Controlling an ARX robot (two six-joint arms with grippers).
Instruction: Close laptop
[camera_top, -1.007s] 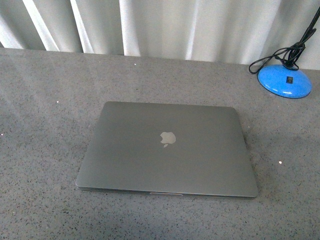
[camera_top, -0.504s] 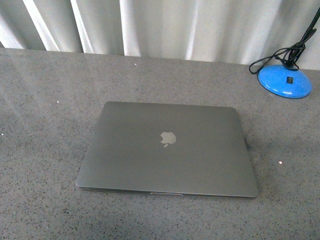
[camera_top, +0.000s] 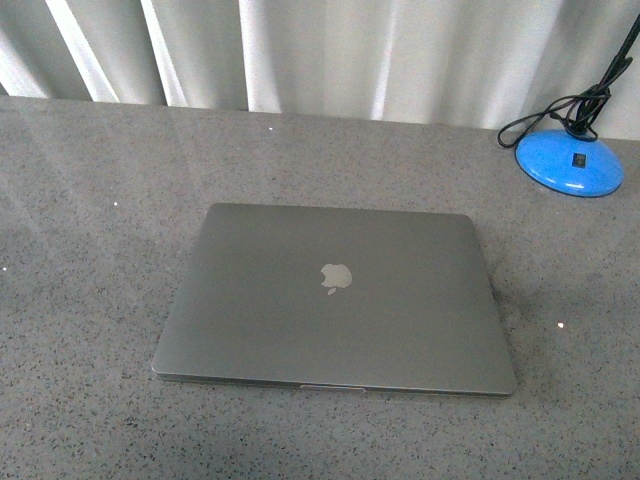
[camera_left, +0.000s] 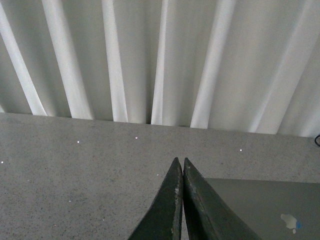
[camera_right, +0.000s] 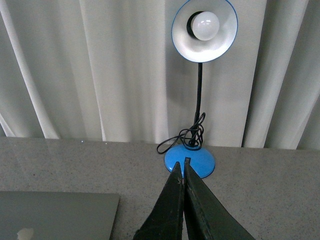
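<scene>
On the grey table (camera_top: 90, 200), the laptop (camera_top: 335, 300) lies shut, logo up.

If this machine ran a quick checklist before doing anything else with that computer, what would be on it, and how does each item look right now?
1. Laptop lid fully down: ok, flat, logo facing up.
2. Laptop lying wholly on the table: ok.
3. Left tool clear of the laptop: ok, shut, holding nothing, hanging above the table beside the lid's corner.
4. Right tool clear: ok, shut, empty, pointing towards the lamp.
5. Lamp cord away from the laptop: ok, coiled by the blue base.
6. Lid latched tight: cannot tell.
</scene>
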